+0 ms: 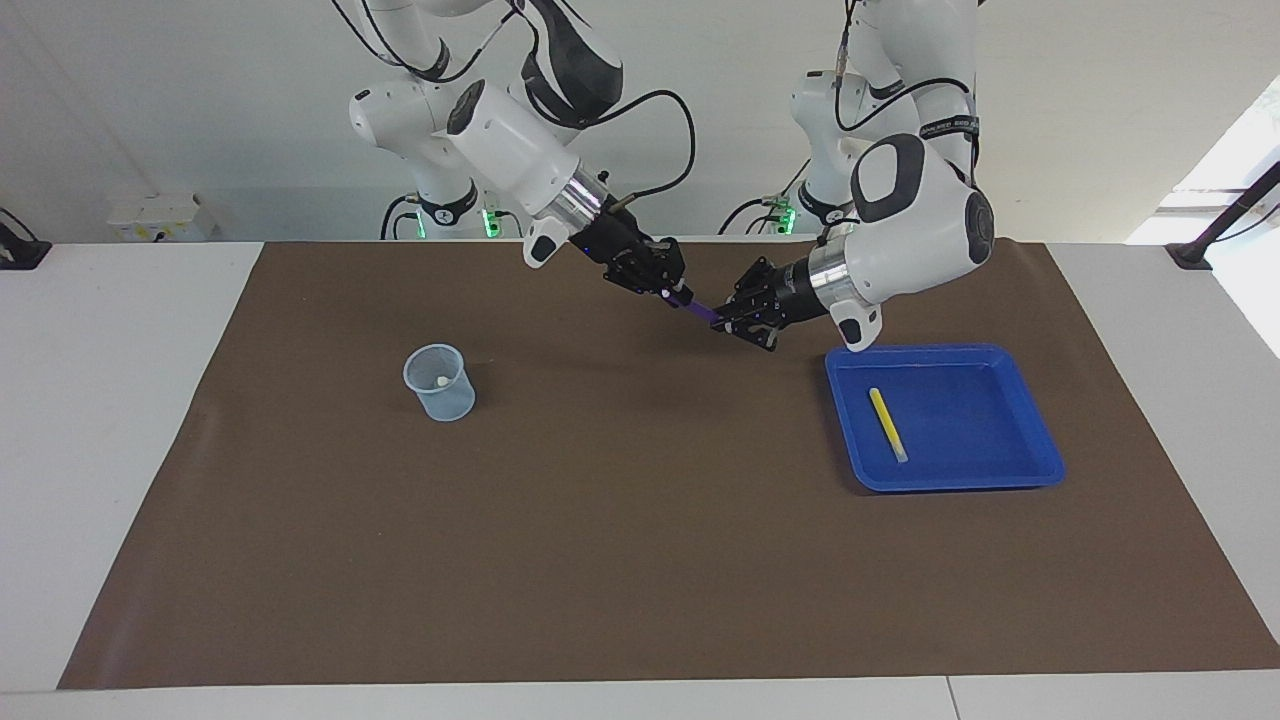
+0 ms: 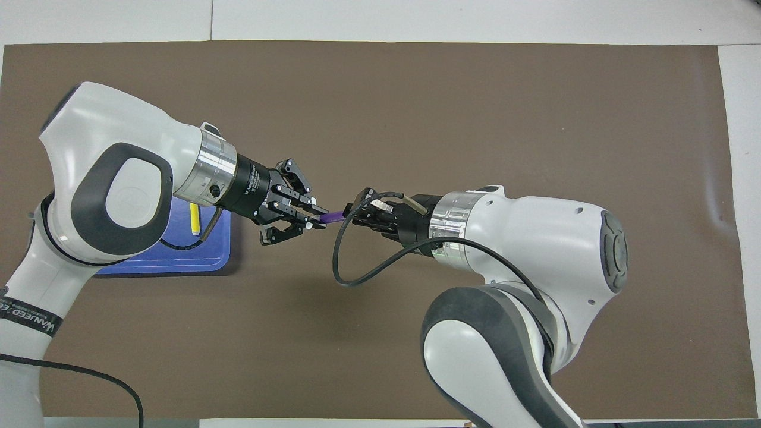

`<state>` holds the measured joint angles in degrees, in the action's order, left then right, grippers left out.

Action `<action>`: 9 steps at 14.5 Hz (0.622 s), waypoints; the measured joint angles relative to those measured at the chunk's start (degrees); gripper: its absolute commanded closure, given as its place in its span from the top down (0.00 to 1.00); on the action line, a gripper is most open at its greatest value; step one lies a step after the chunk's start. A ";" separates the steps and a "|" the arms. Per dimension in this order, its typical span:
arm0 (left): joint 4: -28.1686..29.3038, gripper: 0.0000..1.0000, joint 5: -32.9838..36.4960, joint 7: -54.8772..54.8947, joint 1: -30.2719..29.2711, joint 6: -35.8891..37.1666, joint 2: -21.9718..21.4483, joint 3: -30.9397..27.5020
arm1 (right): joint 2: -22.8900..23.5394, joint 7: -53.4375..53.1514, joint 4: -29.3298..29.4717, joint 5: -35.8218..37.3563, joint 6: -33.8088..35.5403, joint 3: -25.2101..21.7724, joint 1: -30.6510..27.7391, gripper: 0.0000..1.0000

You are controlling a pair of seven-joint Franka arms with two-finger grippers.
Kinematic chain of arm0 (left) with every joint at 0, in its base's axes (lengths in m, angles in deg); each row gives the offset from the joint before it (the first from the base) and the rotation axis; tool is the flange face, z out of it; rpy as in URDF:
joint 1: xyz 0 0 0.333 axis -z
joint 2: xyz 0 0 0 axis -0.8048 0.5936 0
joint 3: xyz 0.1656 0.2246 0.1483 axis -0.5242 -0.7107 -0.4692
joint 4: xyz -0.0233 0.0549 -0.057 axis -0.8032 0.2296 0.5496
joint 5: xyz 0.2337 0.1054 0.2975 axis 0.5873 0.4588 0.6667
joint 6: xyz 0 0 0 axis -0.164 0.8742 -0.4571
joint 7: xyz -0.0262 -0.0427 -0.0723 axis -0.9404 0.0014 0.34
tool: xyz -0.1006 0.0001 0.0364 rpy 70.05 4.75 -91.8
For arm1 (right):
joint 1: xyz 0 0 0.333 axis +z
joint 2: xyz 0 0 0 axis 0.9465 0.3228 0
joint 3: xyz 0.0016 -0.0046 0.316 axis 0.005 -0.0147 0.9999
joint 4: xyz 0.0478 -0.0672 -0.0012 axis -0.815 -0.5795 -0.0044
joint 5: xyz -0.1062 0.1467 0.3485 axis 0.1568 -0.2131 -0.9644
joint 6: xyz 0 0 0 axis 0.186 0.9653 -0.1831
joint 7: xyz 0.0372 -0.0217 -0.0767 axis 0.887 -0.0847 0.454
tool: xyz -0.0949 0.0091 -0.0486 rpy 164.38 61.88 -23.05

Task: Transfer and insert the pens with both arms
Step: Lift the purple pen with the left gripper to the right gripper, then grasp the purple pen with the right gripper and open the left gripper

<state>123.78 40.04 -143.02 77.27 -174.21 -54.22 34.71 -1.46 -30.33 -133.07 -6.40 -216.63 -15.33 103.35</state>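
A purple pen (image 1: 698, 308) hangs in the air over the brown mat, between the two grippers. My left gripper (image 1: 720, 321) is shut on its lower end. My right gripper (image 1: 675, 293) is shut on its upper end. From overhead, a short purple stretch of the pen (image 2: 332, 217) shows between the left gripper (image 2: 317, 218) and the right gripper (image 2: 351, 214). A yellow pen (image 1: 887, 424) lies flat in the blue tray (image 1: 1000, 472); in the overhead view the yellow pen (image 2: 194, 219) peeks out beside my left wrist.
A clear plastic cup (image 1: 438, 383) stands upright on the brown mat (image 1: 640, 560) toward the right arm's end, with a small white tip showing inside it. The overhead view hides the cup under my right arm. The blue tray (image 2: 196, 261) is partly covered by my left arm.
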 measured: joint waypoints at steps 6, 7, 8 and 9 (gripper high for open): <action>0.00 1.00 0.01 1.23 -0.16 -0.01 -1.94 -0.80 | -0.59 6.23 0.30 3.47 8.14 -0.60 -2.84 0.00; 0.00 1.00 0.31 2.45 -0.42 -0.01 -1.99 -1.07 | -1.21 9.81 0.74 7.14 13.49 -0.69 -5.65 0.00; 0.03 1.00 1.36 4.08 -0.80 0.00 -1.99 -1.17 | -1.83 13.44 1.63 10.54 19.11 -0.85 -8.71 0.00; 0.09 1.00 3.14 5.96 -1.10 0.02 -1.99 -1.30 | -2.42 17.59 3.08 13.85 24.91 -1.07 -11.73 0.00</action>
<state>123.87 43.18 -137.06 76.17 -174.18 -56.21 33.41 -3.87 -12.74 -129.98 7.46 -191.72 -16.40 91.61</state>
